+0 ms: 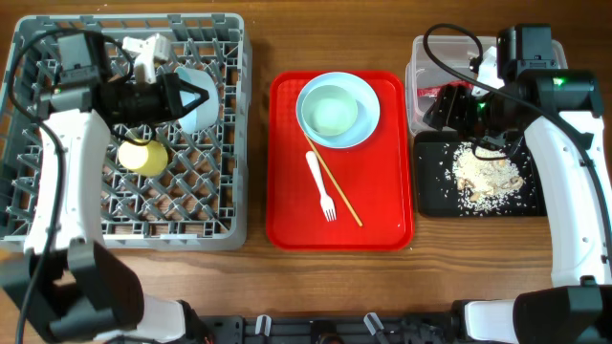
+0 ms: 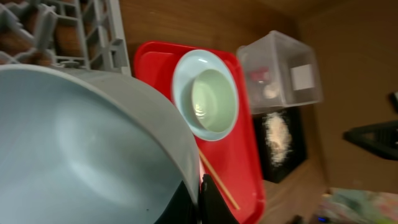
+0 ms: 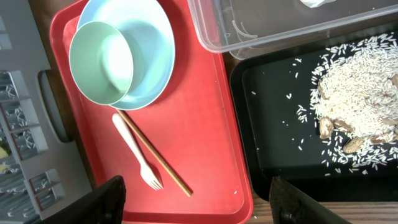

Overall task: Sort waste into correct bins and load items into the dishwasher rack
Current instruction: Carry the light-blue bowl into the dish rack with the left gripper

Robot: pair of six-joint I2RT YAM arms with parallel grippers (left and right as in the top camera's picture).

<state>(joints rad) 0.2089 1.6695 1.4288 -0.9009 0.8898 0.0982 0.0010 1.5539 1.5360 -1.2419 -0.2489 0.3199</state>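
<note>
Nearest the robot, on the red rectangular serving tray (image 1: 382, 205), lay a white plastic fork (image 1: 320, 184). Its long axis ran near-to-far with a slight slant, and its tines pointed at the near edge. Just beside it on the right was a thin wooden chopstick (image 1: 335, 183), laid diagonally, its near end swung rightward and its far end reaching the plate rim close to the fork's handle. Right of that tray, and apart from it, was a shallow black rectangular tray (image 1: 432, 196) with its long side set left-to-right. It carried a heap of whitish rice-like leftovers (image 1: 486, 174) with loose grains scattered around. The right gripper (image 3: 198, 186) hung over the black tray's far-left corner, fingers spread wide with nothing between them. At left stood a large square grey plastic rack (image 1: 191, 215) with upright pegs. A small yellow cup (image 1: 143, 156) sat among the pegs left of centre, its pose unclear. Farther off, on the serving tray's far half, was a round pale-blue plate (image 1: 371, 119) with a pale mint-green bowl (image 1: 332, 110) on it, mouth up. The left gripper (image 2: 199, 208) was clamped on the rim of a second, pale-blue bowl (image 2: 93, 149), held on edge over the rack's far-right part, its hollow facing the wrist camera. Farthest right, just beyond the black tray, was a clear plastic rectangular tub (image 2: 283, 46) with a white label (image 2: 303, 76) and a red wrapper (image 2: 260, 74) inside.
</note>
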